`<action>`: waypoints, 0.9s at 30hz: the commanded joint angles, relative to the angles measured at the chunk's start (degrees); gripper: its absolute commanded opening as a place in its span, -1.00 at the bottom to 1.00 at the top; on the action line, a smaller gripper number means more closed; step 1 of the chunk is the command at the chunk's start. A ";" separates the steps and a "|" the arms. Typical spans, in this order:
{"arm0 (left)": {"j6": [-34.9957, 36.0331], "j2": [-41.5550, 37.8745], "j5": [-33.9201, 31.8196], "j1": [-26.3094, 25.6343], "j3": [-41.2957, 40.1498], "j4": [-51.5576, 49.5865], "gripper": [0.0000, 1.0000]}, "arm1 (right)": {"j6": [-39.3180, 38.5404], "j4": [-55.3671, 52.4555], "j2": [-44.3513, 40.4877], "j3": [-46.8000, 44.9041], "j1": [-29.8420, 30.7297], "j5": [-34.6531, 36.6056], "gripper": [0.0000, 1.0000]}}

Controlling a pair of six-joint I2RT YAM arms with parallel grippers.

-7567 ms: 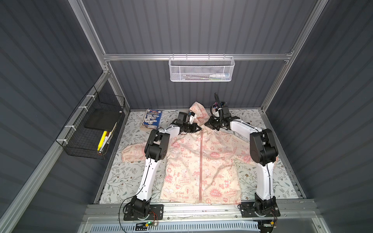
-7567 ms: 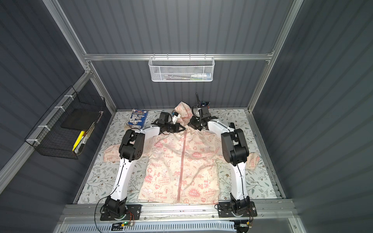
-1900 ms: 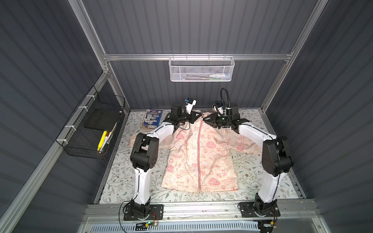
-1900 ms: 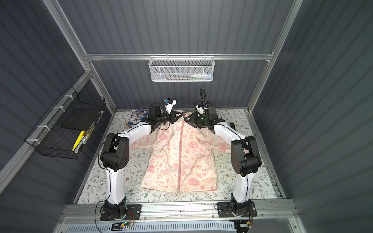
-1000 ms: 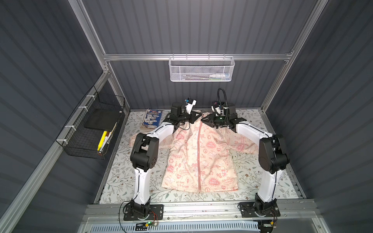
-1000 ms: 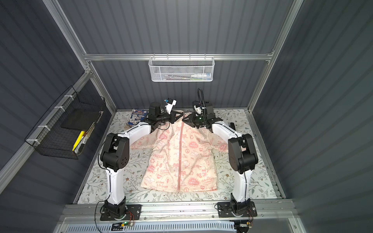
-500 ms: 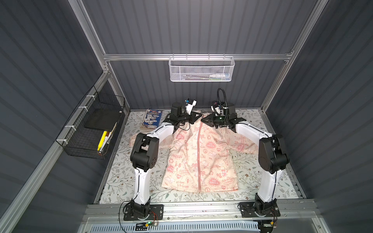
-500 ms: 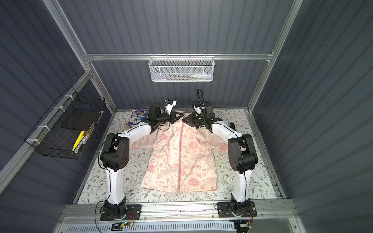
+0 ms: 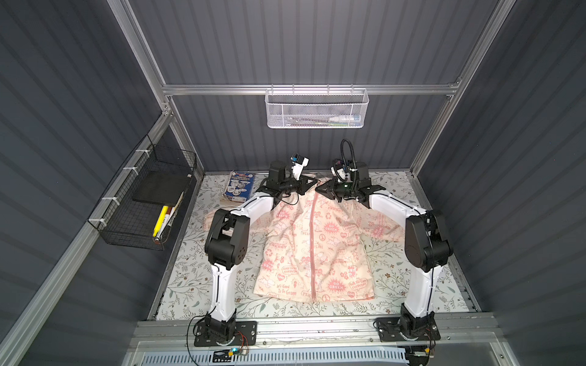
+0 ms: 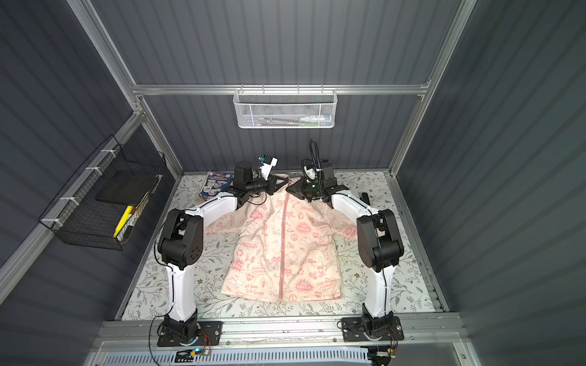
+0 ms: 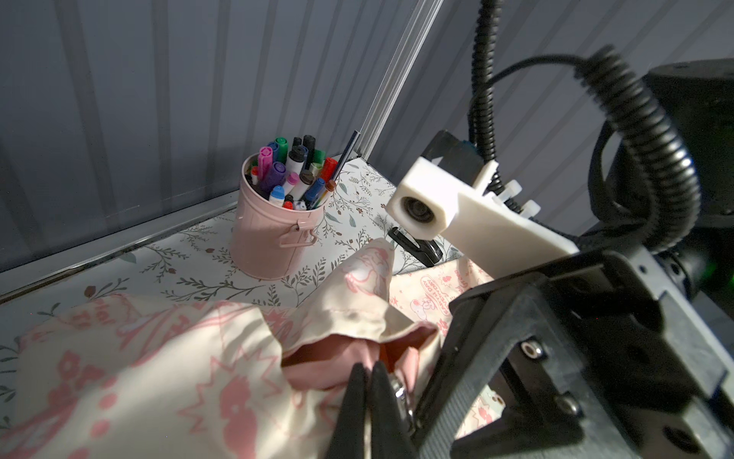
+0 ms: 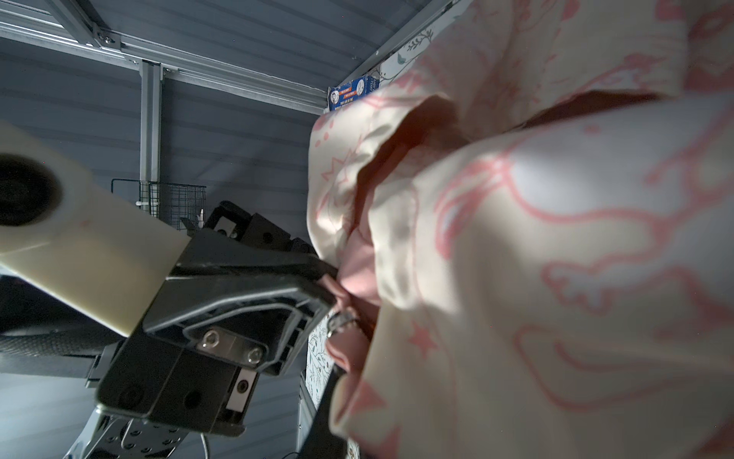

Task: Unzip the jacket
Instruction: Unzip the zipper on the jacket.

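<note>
The left claw (image 11: pixel 368 377) is pinched shut on the pink collar lining of the jacket (image 9: pixel 291 253), holding it raised. The right claw (image 9: pixel 318 190), almost tip to tip with it, is closed too; fabric hides what it grips. From both claws back toward the arm bases, the jacket spreads over the worktop (image 9: pixel 412 285), zipper (image 9: pixel 313 250) done up.
</note>
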 commanded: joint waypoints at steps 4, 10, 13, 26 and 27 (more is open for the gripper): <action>-0.44 -1.95 1.62 -0.25 -0.97 1.83 -1.00 | 0.26 1.25 0.84 1.17 0.31 0.88 -0.94; -0.76 -1.96 1.75 -0.25 -0.73 1.73 -1.00 | 0.21 1.73 0.29 -0.41 0.29 0.78 -1.00; -1.15 -1.95 1.70 -0.25 -0.38 1.82 -1.00 | 0.39 2.29 -0.13 -1.71 0.29 0.49 -1.00; -2.52 -1.75 1.69 -0.25 0.90 2.27 -1.00 | 0.83 4.31 -1.04 -6.64 0.71 -0.62 -1.00; -2.57 -1.79 1.74 -0.25 1.00 2.26 -1.00 | 0.85 4.37 -1.06 -6.78 0.73 -0.70 -1.00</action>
